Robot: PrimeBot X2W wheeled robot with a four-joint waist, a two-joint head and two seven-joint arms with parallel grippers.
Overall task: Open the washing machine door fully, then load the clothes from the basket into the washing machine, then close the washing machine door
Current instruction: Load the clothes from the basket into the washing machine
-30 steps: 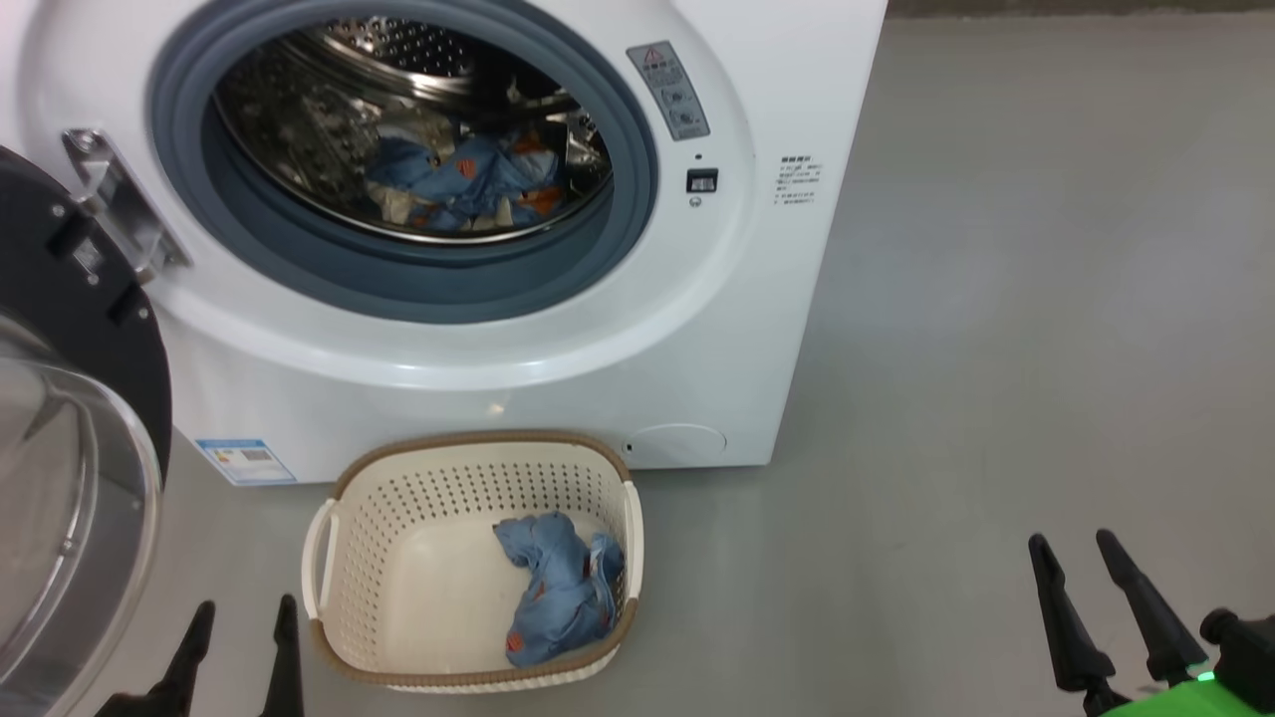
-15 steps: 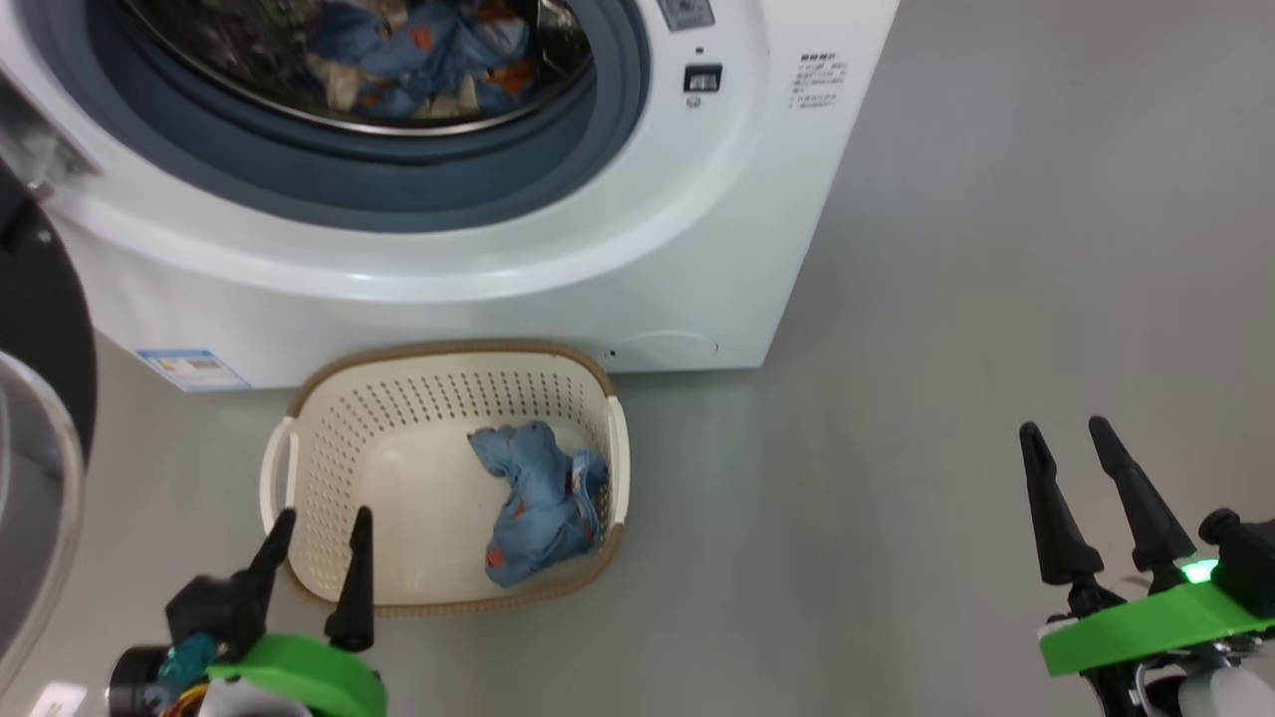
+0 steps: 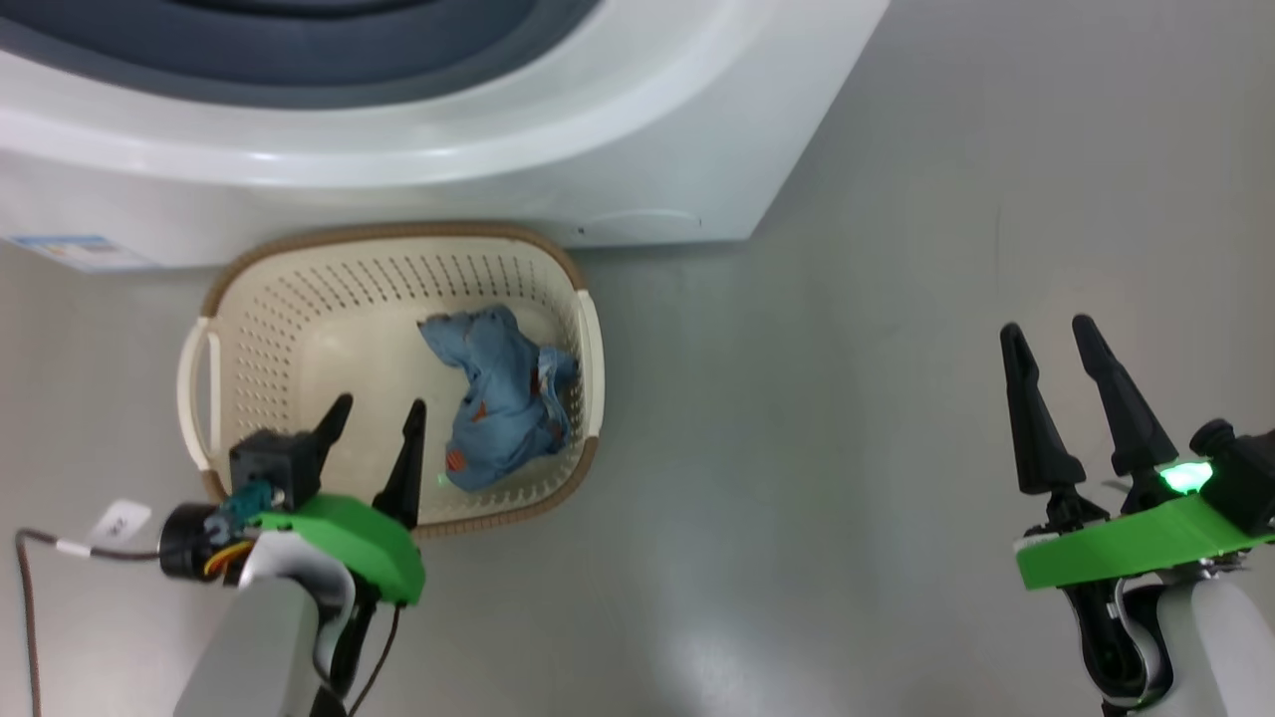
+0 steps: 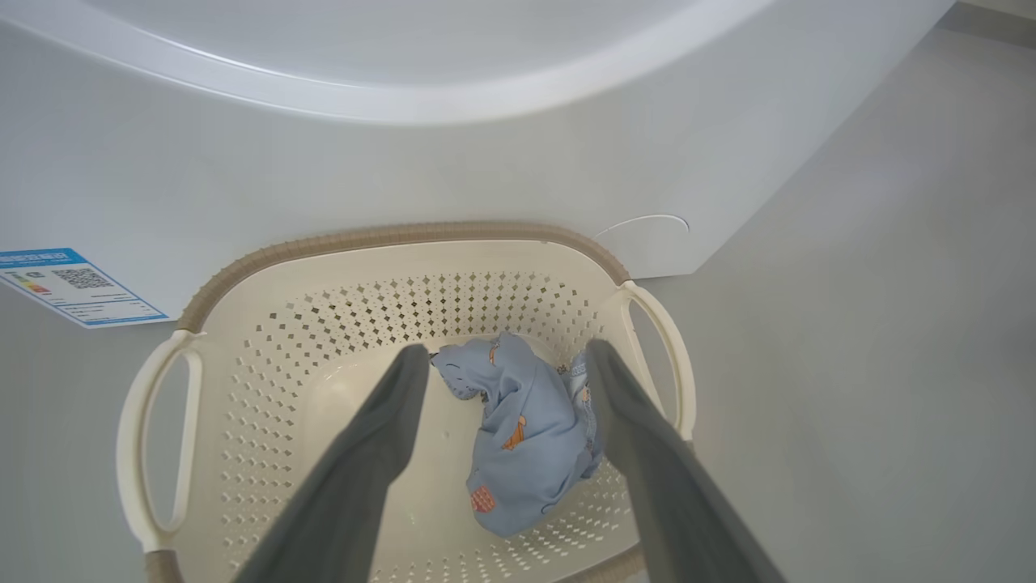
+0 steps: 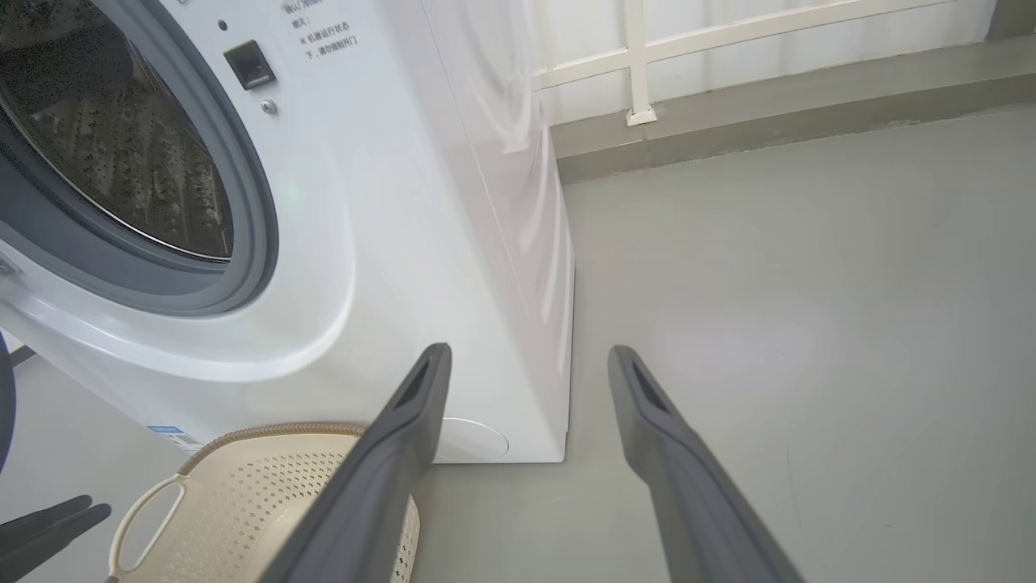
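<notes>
The cream basket (image 3: pixel 299 299) with its brown rim sits on the floor against the white washing machine (image 3: pixel 448 169). A light blue garment with orange prints (image 3: pixel 503 398) lies crumpled in its right half. My left gripper (image 3: pixel 381 404) is open above the basket's near part, just left of the garment; in the left wrist view the clothes (image 4: pixel 526 437) lie between and below its open fingers (image 4: pixel 380 437). My right gripper (image 3: pixel 1046 329) is open over bare floor far to the right. The drum opening (image 5: pixel 105 138) stands uncovered. The door is out of view.
A blue sticker (image 4: pixel 73 285) marks the washer's lower left front. Grey floor (image 3: pixel 847 398) stretches to the right of the machine. A low wall ledge and white railing (image 5: pixel 728 97) run behind it. A cable (image 3: pixel 30 597) trails from my left wrist.
The head camera has tilted down, so the drum and door left its picture. My left gripper has come forward over the basket's near edge, open. The right gripper stays open over the floor.
</notes>
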